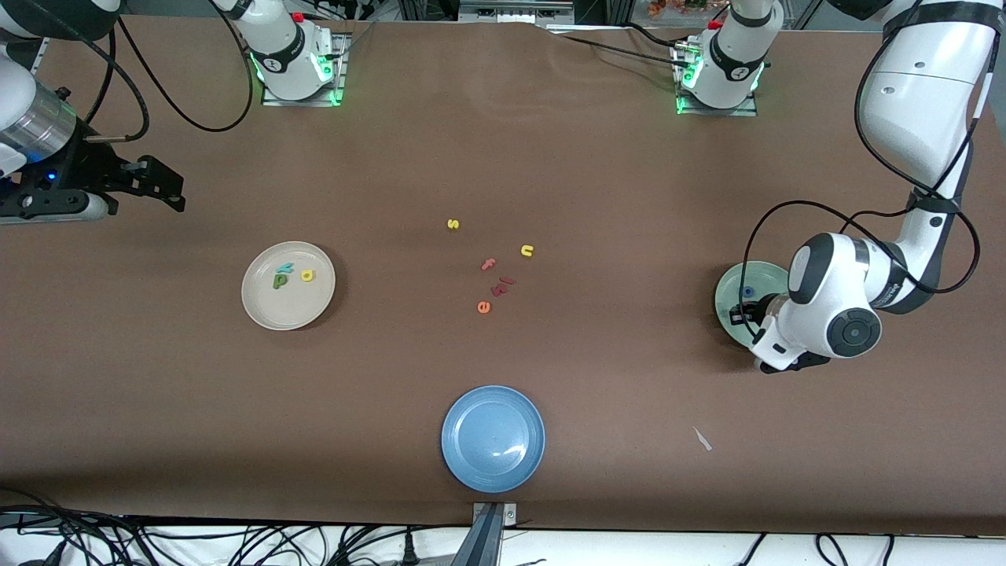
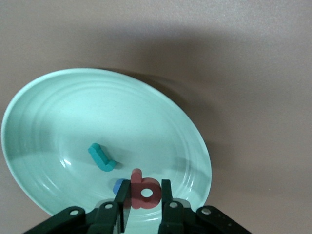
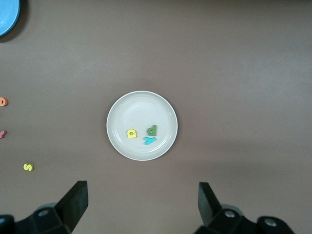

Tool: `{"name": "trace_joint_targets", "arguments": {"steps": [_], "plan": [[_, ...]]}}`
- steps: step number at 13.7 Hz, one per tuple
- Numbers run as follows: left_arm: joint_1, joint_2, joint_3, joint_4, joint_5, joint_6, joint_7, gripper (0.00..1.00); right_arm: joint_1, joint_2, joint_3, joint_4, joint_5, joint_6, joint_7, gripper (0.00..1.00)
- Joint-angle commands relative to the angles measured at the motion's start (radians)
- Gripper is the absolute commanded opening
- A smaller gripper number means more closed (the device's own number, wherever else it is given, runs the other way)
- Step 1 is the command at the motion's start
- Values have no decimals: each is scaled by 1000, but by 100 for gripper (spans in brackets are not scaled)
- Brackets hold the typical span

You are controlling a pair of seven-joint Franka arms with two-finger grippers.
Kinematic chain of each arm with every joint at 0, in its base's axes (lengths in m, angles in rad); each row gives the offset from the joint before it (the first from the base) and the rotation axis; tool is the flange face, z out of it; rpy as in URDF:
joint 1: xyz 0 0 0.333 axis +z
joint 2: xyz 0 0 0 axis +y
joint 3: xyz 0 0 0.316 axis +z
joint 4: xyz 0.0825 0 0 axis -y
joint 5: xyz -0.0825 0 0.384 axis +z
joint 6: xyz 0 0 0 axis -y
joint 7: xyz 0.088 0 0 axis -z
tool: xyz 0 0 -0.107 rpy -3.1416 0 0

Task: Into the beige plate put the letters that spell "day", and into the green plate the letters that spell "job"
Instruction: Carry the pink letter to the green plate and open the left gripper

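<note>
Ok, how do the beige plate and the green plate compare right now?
The beige plate holds the yellow, green and teal letters, with no gripper over it; the green plate holds the teal j and a blue letter, and the left gripper is low over it around the red b. The beige plate sits toward the right arm's end, the green toward the left arm's. Both are round, rimmed and alike in size.

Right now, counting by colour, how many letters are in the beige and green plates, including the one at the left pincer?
Teal: 2, teal y and teal j
Yellow letter: 1
Green letter: 1
Blue letter: 1
Red letter: 1
Total: 6
</note>
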State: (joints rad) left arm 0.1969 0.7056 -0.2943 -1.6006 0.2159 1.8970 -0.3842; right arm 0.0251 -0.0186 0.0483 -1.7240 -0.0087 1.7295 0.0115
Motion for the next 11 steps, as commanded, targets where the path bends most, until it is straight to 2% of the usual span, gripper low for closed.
{"name": "trace_joint_targets", "arguments": {"steps": [1,5,7,11], "plan": [[9,-66,-6,-2,8,-9,14,100,-5,0,2,9,-2,1,-5,100],[6,-237,-11,33,8,-10,93,100,-5,2,2,9,-4,1,-5,100],[4,-290,-25,85,7,-22,103,100,-5,0,2,9,-4,-1,-5,100],[-2,-308,-63,262,8,-156,107,100,-5,2,2,11,-7,-1,-7,100]]}}
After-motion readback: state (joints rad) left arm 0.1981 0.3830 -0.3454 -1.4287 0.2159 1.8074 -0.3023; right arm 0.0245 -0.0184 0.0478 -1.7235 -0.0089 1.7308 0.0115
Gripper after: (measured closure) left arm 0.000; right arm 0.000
